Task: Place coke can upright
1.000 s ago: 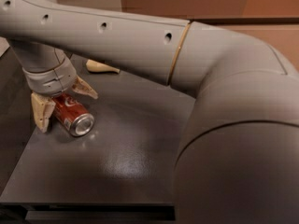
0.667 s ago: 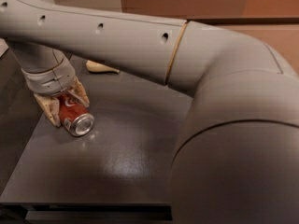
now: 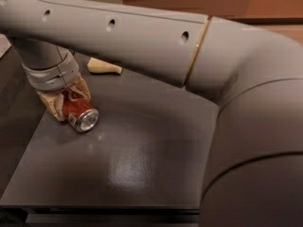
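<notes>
Holding the Coke Can on Its Side

The gripper [image 3: 70, 109] is down low at the far left of the dark table [image 3: 142, 150]. Its 2 tan fingers [image 3: 53, 105] sit on either side of the coke can [image 3: 78, 113], 1 on the left and 1 on the right. Both fingers press against the can's red body, so the gripper is closed around it.

The coke can is not standing up. It lies on its side on the table, near the left edge. Its round silver end [image 3: 87, 119] points toward the camera and a bit to the right. The red part with white marks shows between the fingers.

Above the gripper is a short grey wrist [image 3: 49, 72]. From there the big grey arm [image 3: 118, 37] runs across the top of the view and bends down on the right, where it fills most of that side.

Behind the gripper, farther back on the table, lies a small tan thing [image 3: 104, 66] – flat and pale. I cannot tell what it is. It does not touch the can or the gripper.

A soft patch of light shines on the table in front of the can.
</notes>
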Controlling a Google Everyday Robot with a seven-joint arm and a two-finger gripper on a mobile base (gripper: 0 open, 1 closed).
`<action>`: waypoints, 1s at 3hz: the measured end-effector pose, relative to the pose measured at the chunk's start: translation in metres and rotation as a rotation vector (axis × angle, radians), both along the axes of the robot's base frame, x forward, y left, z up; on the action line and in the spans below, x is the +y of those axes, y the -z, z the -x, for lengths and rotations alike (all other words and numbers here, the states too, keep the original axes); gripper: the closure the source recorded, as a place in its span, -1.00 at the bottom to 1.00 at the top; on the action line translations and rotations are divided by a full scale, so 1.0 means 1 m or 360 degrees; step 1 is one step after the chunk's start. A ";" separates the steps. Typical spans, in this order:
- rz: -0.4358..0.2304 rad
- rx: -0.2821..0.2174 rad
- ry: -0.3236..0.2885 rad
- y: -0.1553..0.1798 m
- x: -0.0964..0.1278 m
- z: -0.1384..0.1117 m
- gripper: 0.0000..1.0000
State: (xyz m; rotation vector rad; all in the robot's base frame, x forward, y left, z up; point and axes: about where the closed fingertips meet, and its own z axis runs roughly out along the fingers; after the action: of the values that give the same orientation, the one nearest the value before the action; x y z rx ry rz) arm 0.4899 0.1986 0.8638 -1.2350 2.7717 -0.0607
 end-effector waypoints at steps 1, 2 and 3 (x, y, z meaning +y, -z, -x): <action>-0.0127 -0.0156 -0.0100 -0.030 -0.010 -0.004 1.00; -0.0242 -0.0306 -0.0223 -0.056 -0.020 -0.008 1.00; -0.0387 -0.0439 -0.0346 -0.072 -0.029 -0.007 1.00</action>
State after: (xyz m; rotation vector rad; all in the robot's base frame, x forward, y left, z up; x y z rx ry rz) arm 0.4967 0.1699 0.9357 -1.3389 2.3201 0.1121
